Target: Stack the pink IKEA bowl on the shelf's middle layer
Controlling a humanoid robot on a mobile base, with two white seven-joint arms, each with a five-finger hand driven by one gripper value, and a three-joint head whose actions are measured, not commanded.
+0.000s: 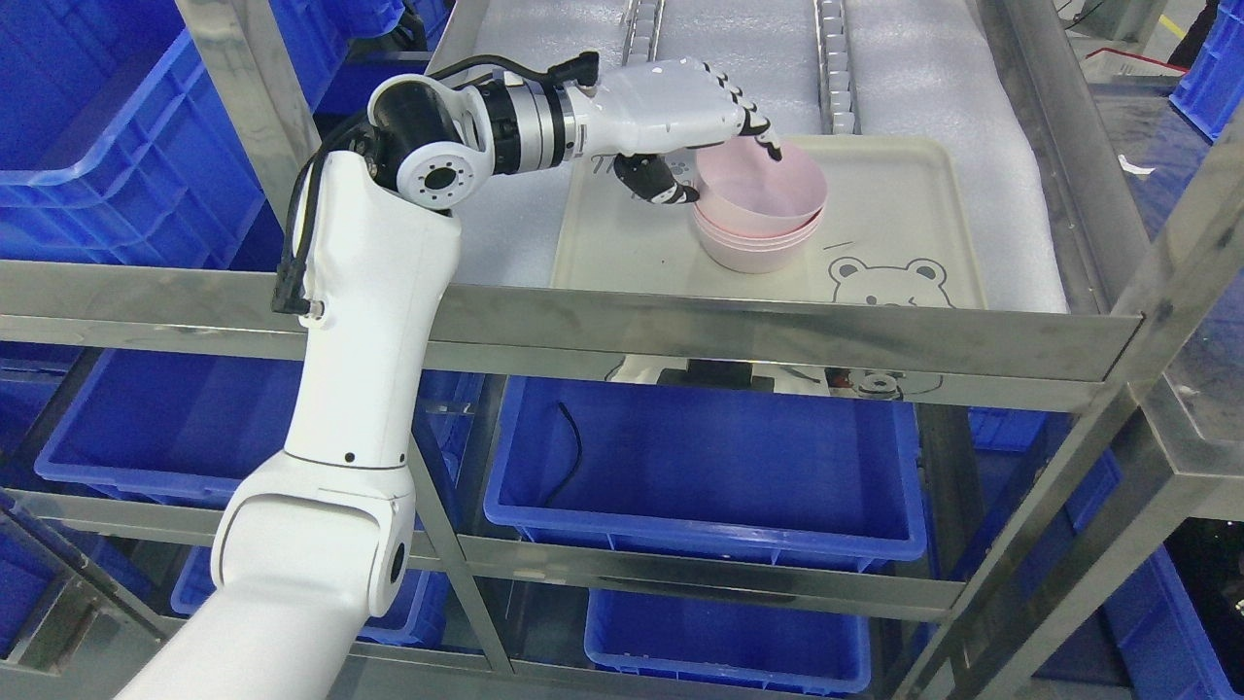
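Steel shelving (777,335) held a cream tray (904,209); my left hand (680,117) pinched the rim of the top pink bowl (768,190) in its stack.

Three pink bowls (761,209) sit nested on one cream tray (904,209); one robot hand (695,122) shows; several blue bins (719,467) surround.

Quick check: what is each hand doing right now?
Left hand: shut on the top pink bowl, fingers over its rim, thumb outside.
Right hand: not in view.
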